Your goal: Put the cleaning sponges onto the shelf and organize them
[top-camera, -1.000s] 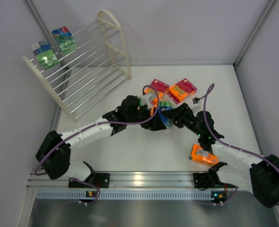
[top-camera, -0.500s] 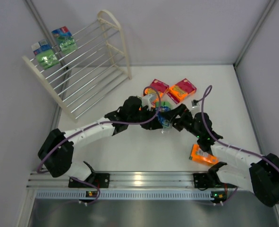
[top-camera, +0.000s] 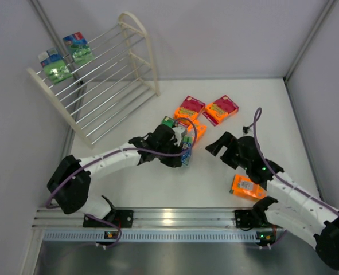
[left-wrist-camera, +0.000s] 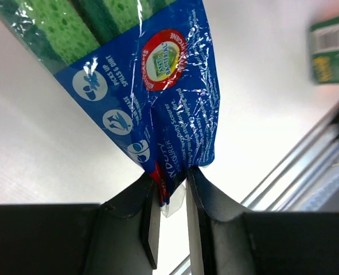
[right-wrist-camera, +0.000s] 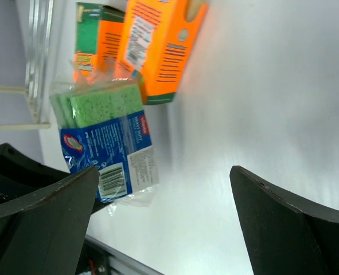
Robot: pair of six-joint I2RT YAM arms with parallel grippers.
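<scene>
My left gripper (top-camera: 180,154) is shut on the blue label end of a green plastic-wrapped sponge pack (top-camera: 186,144), held just above the table at mid-centre. In the left wrist view the wrapper edge of that pack (left-wrist-camera: 146,74) is pinched between the jaws (left-wrist-camera: 169,180). My right gripper (top-camera: 216,144) stands wide open to the pack's right, apart from it; its wrist view shows empty jaws (right-wrist-camera: 163,177) with the green pack (right-wrist-camera: 106,137) beyond the left finger. The cream shelf (top-camera: 109,86) at the far left carries two green packs (top-camera: 55,70) (top-camera: 79,50) on its upper rods.
Four orange packs (top-camera: 190,106) (top-camera: 222,109) (top-camera: 197,129) lie clustered behind the grippers. Another orange pack (top-camera: 247,188) lies by the right arm. The ribbed aluminium rail (top-camera: 169,219) runs along the near edge. Walls close in at left and right.
The left gripper closed on the green pack and drew it slightly left and nearer. The right gripper opened, let go and pulled back to the right.
</scene>
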